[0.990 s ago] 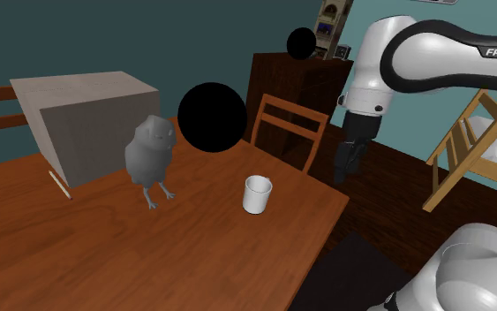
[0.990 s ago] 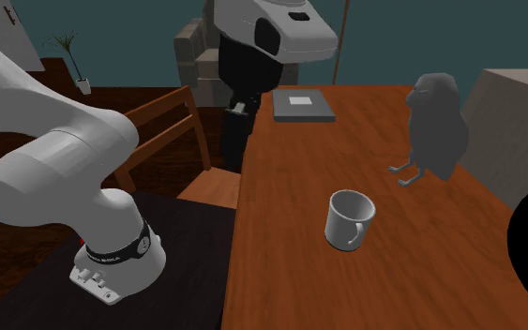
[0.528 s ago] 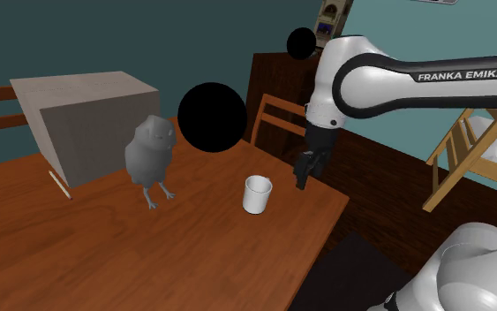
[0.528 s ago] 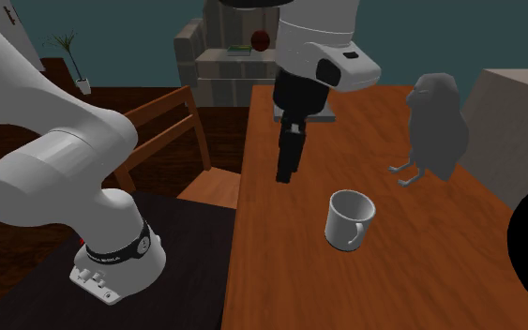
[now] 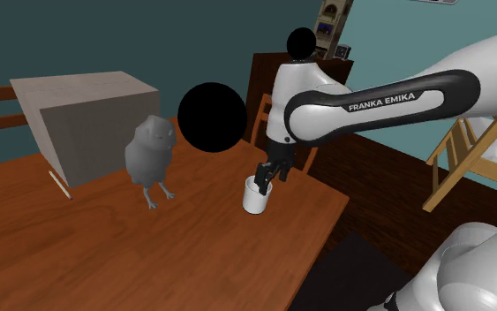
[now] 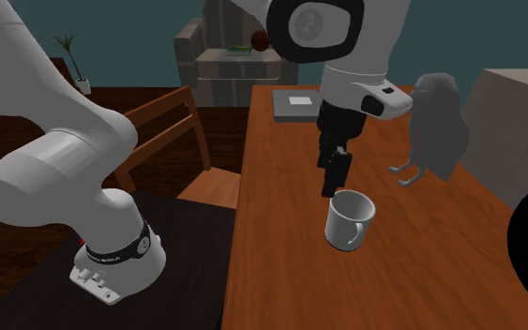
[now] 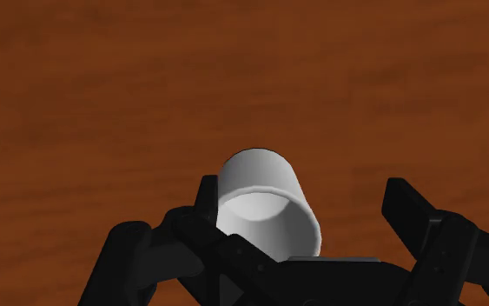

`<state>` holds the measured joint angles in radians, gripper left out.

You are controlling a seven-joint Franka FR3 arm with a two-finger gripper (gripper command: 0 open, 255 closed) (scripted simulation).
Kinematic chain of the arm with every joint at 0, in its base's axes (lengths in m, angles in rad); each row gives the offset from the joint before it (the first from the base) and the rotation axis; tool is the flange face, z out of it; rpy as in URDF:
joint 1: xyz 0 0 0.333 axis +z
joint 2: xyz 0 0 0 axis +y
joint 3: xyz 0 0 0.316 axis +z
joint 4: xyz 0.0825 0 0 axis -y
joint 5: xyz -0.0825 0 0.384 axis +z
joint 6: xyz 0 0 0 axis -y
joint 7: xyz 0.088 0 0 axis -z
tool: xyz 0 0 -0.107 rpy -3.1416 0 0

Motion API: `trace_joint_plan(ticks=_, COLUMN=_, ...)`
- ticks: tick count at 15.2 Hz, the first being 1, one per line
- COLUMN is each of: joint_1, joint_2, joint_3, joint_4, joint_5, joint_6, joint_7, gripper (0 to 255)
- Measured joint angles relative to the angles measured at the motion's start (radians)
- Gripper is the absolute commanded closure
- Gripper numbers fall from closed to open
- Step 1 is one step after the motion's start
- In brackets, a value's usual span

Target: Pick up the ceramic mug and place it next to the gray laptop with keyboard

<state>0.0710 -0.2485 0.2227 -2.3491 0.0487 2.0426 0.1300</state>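
The wooden tabletop (image 5: 105,256) carries everything; the white arm (image 5: 387,93) reaches over its edge nearest the stand. A large pale block (image 5: 83,119) sits toward the far side, with a grey owl figure (image 5: 151,155) standing just in front of it. The closed grey laptop (image 6: 294,105) lies at an end of the tabletop, near a corner, well apart from the white mug (image 5: 255,196). The mug stands upright close to the stand-side edge, and the wrist view shows nothing inside it. The end effector (image 5: 264,181) hangs over the mug's rim, released, its fingers apart with the mug between them and one finger close to the rim. Judging by this, nothing is grasped yet: closing, lifting, carrying and placing are all left.
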Motion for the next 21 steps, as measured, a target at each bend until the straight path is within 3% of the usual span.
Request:
trace_joint_plan(ticks=7, joint_1=0.003, joint_2=0.197, joint_3=0.049, joint_4=0.094, joint_5=-0.107, joint_6=0.133, joint_7=0.109, gripper=0)
trace_joint_plan(ticks=13, joint_1=0.000, joint_2=0.244, joint_3=0.047, joint_4=0.060, joint_5=-0.129, joint_6=0.212, joint_7=0.122, gripper=0)
trace_joint_plan(ticks=19, joint_1=0.001, joint_2=0.247, joint_3=0.048, joint_4=0.055, joint_5=-0.131, joint_6=0.221, joint_7=0.125, gripper=0)
trace_joint_plan(ticks=20, joint_1=0.001, joint_2=0.247, joint_3=0.048, joint_4=0.055, joint_5=-0.131, joint_6=0.221, joint_7=0.125, gripper=255)
trace_joint_plan(ticks=21, joint_1=0.001, joint_2=0.247, joint_3=0.048, joint_4=0.055, joint_5=-0.131, joint_6=0.221, joint_7=0.125, gripper=255)
